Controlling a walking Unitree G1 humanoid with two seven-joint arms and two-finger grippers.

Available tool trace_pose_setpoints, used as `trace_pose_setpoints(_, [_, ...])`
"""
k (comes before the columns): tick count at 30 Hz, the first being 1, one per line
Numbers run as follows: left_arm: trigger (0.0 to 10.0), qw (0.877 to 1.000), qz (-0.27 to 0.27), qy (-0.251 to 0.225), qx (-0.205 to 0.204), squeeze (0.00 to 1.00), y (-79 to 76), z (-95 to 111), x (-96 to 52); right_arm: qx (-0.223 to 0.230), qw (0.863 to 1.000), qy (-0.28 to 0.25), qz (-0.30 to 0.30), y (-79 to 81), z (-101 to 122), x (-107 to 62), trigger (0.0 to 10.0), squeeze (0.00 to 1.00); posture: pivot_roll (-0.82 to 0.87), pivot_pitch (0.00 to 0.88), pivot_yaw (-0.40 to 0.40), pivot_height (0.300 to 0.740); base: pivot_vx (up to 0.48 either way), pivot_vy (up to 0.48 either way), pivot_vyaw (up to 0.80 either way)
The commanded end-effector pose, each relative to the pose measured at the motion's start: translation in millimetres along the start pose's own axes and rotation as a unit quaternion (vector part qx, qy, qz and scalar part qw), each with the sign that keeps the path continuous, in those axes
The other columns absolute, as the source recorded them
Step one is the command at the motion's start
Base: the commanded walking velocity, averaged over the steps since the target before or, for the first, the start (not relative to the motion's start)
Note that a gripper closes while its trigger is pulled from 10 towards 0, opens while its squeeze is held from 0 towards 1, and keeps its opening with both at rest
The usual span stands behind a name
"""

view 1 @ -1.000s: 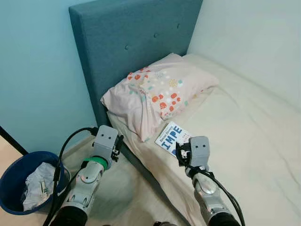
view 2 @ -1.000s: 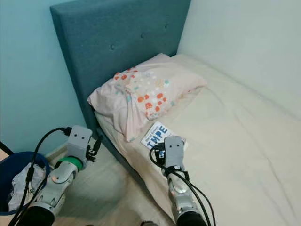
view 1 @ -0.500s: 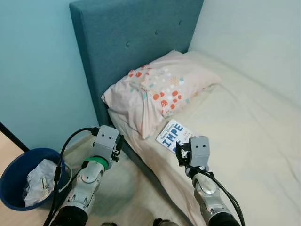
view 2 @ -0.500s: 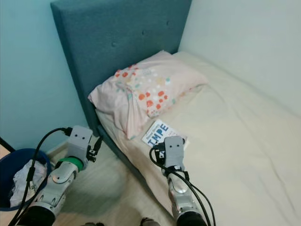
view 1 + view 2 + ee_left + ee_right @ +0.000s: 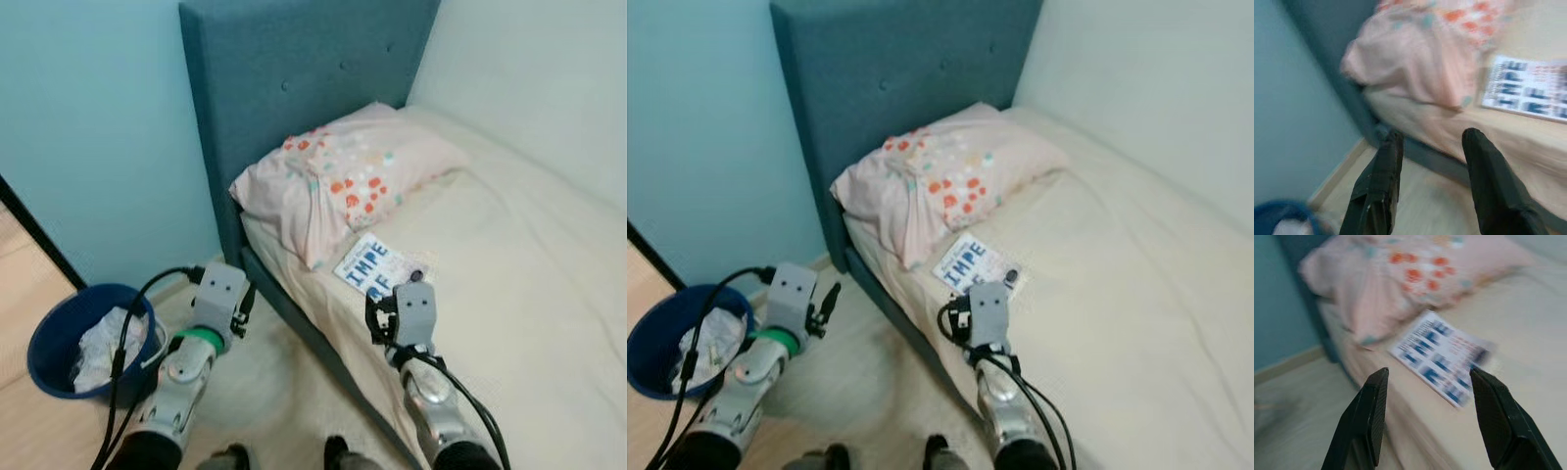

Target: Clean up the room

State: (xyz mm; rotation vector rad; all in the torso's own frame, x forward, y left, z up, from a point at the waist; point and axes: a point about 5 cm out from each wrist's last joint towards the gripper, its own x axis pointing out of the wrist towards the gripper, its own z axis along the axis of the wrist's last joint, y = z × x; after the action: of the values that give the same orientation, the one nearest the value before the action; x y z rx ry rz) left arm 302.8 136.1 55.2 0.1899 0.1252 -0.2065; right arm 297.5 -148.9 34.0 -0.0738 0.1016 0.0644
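Observation:
A white booklet (image 5: 375, 268) with big blue letters lies flat on the cream bed sheet, just below a pink pillow (image 5: 338, 179) with orange and teal dots. My right gripper (image 5: 1429, 373) is open and hovers short of the booklet (image 5: 1442, 351), over the bed's near edge. My left gripper (image 5: 1433, 134) is open with nothing in it, held above the floor beside the bed frame. A blue bin (image 5: 54, 338) holding crumpled white paper (image 5: 103, 340) stands on the floor to my left.
The teal headboard (image 5: 294, 88) rises behind the pillow, against a light blue wall. The bed (image 5: 509, 284) fills the right side up to a white wall. My feet (image 5: 338, 453) stand on pale floor between bin and bed.
The whole picture has shifted, so the camera moved: bed and bin now sit further right and my feet have come into view. Both arms hold the same pose, fingers still open.

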Motion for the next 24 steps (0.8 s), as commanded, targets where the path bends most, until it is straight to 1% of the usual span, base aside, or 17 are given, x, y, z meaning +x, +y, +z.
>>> trace_pose_setpoints(1, [10.0, 1.000, -0.003, 0.007, 0.001, 0.00, -2.5, -3.2, -0.9, 0.003, 1.000, 0.018, -0.005, -1.2, -8.7, -4.9, 10.0, 0.00, 0.02, 0.045, 0.015, 0.740, -0.356, 0.000, 0.00])
trace_pose_setpoints(19, [10.0, 1.000, -0.005, 0.007, 0.002, 0.00, -2.8, -3.4, -1.3, 0.004, 1.000, 0.020, -0.004, 0.0, -10.1, -5.6, 10.0, 0.00, 0.02, 0.050, 0.017, 0.740, -0.343, 0.000, 0.00])
trace_pose_setpoints(21, [10.0, 1.000, -0.004, 0.007, 0.002, 0.00, -2.6, -3.5, -1.3, 0.004, 1.000, 0.019, -0.004, 0.6, -10.1, -5.6, 10.0, 0.00, 0.03, 0.049, 0.018, 0.740, -0.281, 0.000, 0.00])
trace_pose_setpoints(24, [10.0, 1.000, -0.004, 0.008, -0.001, 0.00, -2.4, -3.5, -1.2, 0.007, 1.000, 0.021, -0.003, 1.5, -10.4, -5.3, 10.0, 0.00, 0.03, 0.047, 0.018, 0.740, 0.000, 0.000, 0.00])
